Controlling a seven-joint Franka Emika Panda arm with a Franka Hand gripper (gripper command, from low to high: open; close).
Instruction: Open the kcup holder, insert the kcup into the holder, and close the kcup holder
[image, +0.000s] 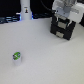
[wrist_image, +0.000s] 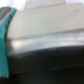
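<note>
The kcup holder (image: 63, 28) is a black boxy unit with stacked drawer fronts and pale handles, at the exterior view's upper right; its drawers look closed. My white gripper (image: 63, 16) hangs right at the holder's top front, and its fingers are too blurred to read. The kcup (image: 16, 56), a tiny whitish pod with a green top, stands on the white table (image: 47, 60) far to the exterior view's lower left. The wrist view is a blurred close-up of a pale grey bar (wrist_image: 47, 42) over a dark surface (wrist_image: 50, 67), with a teal edge (wrist_image: 5, 37) beside it.
A tall white bottle-shaped object (image: 25, 11) stands at the back, toward the exterior view's left, in front of dark equipment. The white table stretches between the kcup and the holder.
</note>
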